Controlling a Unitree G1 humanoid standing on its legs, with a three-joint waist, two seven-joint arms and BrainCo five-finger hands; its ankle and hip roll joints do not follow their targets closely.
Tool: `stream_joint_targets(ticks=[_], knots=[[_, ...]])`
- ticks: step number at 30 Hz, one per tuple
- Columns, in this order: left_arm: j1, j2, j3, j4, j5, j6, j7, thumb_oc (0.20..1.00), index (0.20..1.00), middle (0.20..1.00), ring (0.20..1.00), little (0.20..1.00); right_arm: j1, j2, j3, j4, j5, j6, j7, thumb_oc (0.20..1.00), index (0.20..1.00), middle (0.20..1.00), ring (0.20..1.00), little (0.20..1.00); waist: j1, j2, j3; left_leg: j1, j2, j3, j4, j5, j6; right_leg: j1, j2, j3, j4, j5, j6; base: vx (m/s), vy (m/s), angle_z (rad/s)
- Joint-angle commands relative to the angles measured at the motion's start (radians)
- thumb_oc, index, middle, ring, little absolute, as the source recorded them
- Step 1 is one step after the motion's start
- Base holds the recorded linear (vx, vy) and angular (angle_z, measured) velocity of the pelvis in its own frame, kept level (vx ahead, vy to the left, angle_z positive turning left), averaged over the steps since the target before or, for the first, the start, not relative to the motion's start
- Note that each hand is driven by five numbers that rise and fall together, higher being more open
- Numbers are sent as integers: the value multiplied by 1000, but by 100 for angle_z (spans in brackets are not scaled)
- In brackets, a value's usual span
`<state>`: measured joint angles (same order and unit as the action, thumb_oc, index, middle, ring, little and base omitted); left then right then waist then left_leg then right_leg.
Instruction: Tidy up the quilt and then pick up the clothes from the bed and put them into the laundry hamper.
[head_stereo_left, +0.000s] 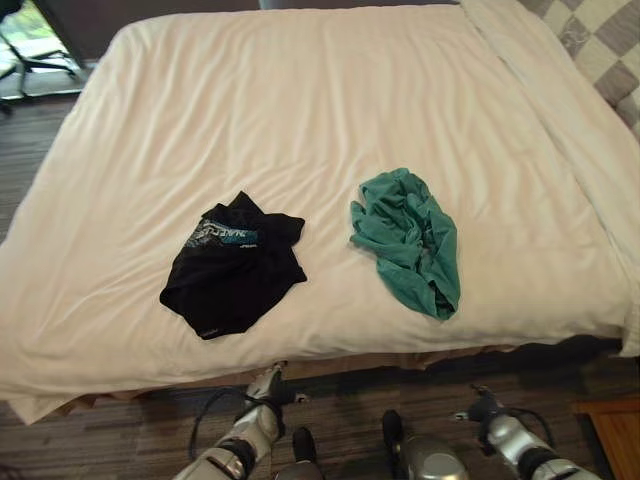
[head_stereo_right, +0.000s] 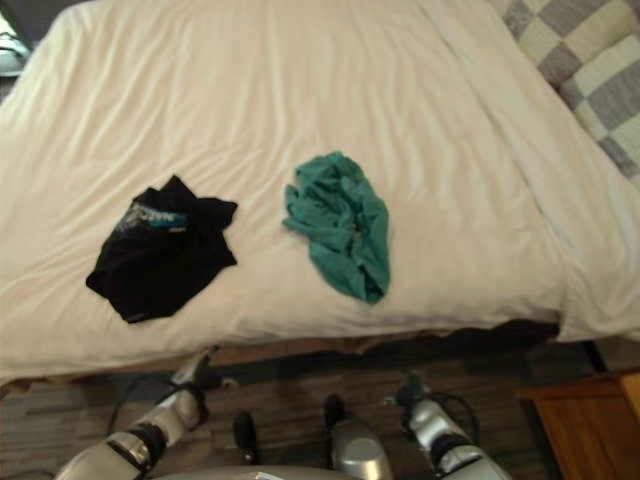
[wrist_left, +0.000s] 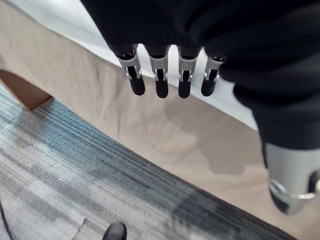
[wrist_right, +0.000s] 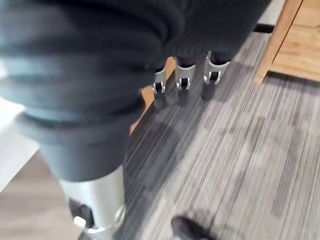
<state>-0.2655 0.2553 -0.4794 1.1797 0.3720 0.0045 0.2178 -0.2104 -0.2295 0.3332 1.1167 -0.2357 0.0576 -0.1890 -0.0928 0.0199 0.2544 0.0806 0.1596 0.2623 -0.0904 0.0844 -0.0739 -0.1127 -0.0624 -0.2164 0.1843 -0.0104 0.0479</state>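
Left eye view: pillows (head_stereo_left: 600, 45) cut off

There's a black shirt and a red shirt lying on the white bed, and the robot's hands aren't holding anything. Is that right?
Not quite. The second garment is green, not red, as the left eye view shows. The rest holds: the black garment lies beside it on the white quilt, and the left hand and right hand hang empty with straight fingers.

Open quilt (head_stereo_left: 300, 110) all around 2 well-apart garments, black (head_stereo_left: 233, 268) and green (head_stereo_left: 408, 240); wooden cabinet (head_stereo_left: 615, 432) at right.
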Motion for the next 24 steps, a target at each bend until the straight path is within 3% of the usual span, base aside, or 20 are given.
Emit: stream_joint_targets(ticks=[1, 4, 6, 7, 8, 9, 10, 11, 12, 13, 14, 15, 18, 19, 22, 24], knots=[[60, 68, 117, 59, -42, 25, 22, 1000, 1000, 1000, 1000, 1000, 18, -14, -3, 16, 32, -15, -15, 1000, 1000, 1000, 1000, 1000, -28, -52, -6, -6, -25, -52, 3, -122, -20, 15, -70, 116, -41, -44, 128, 77, 234, -16], [100, 89, 199, 97, -88, 23, 51, 1000, 1000, 1000, 1000, 1000, 49, -44, -74, 51, 79, -3, -40, 1000, 1000, 1000, 1000, 1000, -14, -61, -20, -2, -62, -69, 3, -129, -13, 67, -79, 131, -116, -37, 117, 130, 119, 51], [133, 122, 332, 102, -222, 15, 106, 1000, 1000, 1000, 1000, 1000, 70, -67, -124, 67, 115, -7, -63, 1000, 1000, 1000, 1000, 1000, -10, -62, -35, -3, -64, -66, 3, -133, -11, 91, -75, 145, -186, -20, 123, 59, -35, 25], [133, 122, 332, 102, -222, 15, 106, 1000, 1000, 1000, 1000, 1000, 70, -67, -124, 67, 115, -7, -63, 1000, 1000, 1000, 1000, 1000, -10, -62, -35, -3, -64, -66, 3, -133, -11, 91, -75, 145, -187, -20, 123, 61, -42, 1], [158, 139, 425, 100, -326, 2, 141, 1000, 1000, 1000, 1000, 1000, 81, -83, -159, 61, 139, -7, -76, 1000, 1000, 1000, 1000, 1000, -3, -64, -41, 4, -66, -59, 3, -134, -11, 105, -81, 135, -204, -12, 124, 128, -40, -3], [197, 171, 552, 47, -459, -38, 201, 1000, 1000, 1000, 1000, 1000, 126, -121, -231, -2, 165, -12, -100, 1000, 1000, 1000, 1000, 1000, -1, -64, -42, 20, -67, -54, 3, -137, -13, 133, -91, 129, -227, -7, 126, 123, -41, -7], [198, 171, 552, 46, -458, -38, 201, 1000, 1000, 1000, 1000, 1000, 126, -121, -230, -3, 165, -12, -100, 1000, 1000, 1000, 1000, 1000, -1, -64, -44, 17, -68, -54, 3, -135, -13, 130, -91, 129, -228, -5, 126, 166, -29, -8], [263, 202, 665, -93, -566, -81, 222, 1000, 1000, 1000, 1000, 1000, 204, -183, -333, -159, 175, -18, -134, 1000, 1000, 1000, 1000, 1000, -8, -59, -47, 28, -68, -53, 3, -143, -16, 153, -97, 125, -258, -1, 134, 75, -9, 0], [264, 202, 665, -94, -566, -80, 222, 1000, 1000, 1000, 1000, 1000, 206, -183, -333, -162, 175, -16, -134, 1000, 1000, 1000, 1000, 1000, -8, -60, -49, 25, -69, -53, 3, -140, -16, 151, -97, 126, -259, 2, 134, 134, -16, 3], [311, 225, 735, -218, -619, -119, 223, 1000, 1000, 1000, 1000, 1000, 259, -221, -409, -290, 176, -26, -147, 1000, 1000, 1000, 1000, 1000, -15, -55, -57, 32, -70, -47, 3, -146, -19, 165, -103, 121, -271, -2, 140, 48, -10, 6], [312, 225, 735, -218, -619, -119, 223, 1000, 1000, 1000, 1000, 1000, 260, -221, -409, -290, 176, -26, -147, 1000, 1000, 1000, 1000, 1000, -15, -55, -58, 31, -70, -47, 3, -146, -19, 164, -103, 121, -271, -2, 140, 99, -16, 3], [339, 252, 773, -386, -630, -153, 228, 1000, 1000, 1000, 1000, 1000, 290, -266, -476, -420, 161, -44, -166, 1000, 1000, 1000, 1000, 1000, -21, -49, -59, 39, -69, -43, 3, -150, -21, 172, -110, 118, -272, -4, 146, 44, -7, -4], [340, 280, 773, -536, -591, -171, 224, 1000, 1000, 1000, 1000, 1000, 297, -314, -500, -540, 108, -61, -170, 1000, 1000, 1000, 1000, 1000, -29, -42, -56, 45, -68, -42, 3, -157, -21, 176, -112, 119, -272, -11, 149, 35, 1, -3], [312, 336, 734, -700, -489, -172, 205, 1000, 1000, 1000, 1000, 1000, 281, -377, -502, -634, 55, -80, -171, 1000, 1000, 1000, 1000, 1000, -33, -36, -50, 43, -65, -44, 3, -157, -21, 169, -112, 121, -272, -11, 149, 0, 0, 0], [268, 372, 695, -815, -423, -177, 184, 1000, 1000, 1000, 1000, 1000, 244, -424, -491, -692, 19, -88, -169, 1000, 1000, 1000, 1000, 1000, -36, -30, -43, 34, -63, -40, 3, -150, -22, 159, -112, 125, -272, -5, 148, -41, -13, -2], [199, 402, 595, -901, -317, -146, 146, 1000, 1000, 1000, 1000, 1000, 179, -482, -442, -774, -41, -93, -152, 1000, 1000, 1000, 1000, 1000, -42, -27, -35, 28, -58, -28, 3, -146, -23, 145, -110, 131, -272, -2, 145, -52, -21, -6]])
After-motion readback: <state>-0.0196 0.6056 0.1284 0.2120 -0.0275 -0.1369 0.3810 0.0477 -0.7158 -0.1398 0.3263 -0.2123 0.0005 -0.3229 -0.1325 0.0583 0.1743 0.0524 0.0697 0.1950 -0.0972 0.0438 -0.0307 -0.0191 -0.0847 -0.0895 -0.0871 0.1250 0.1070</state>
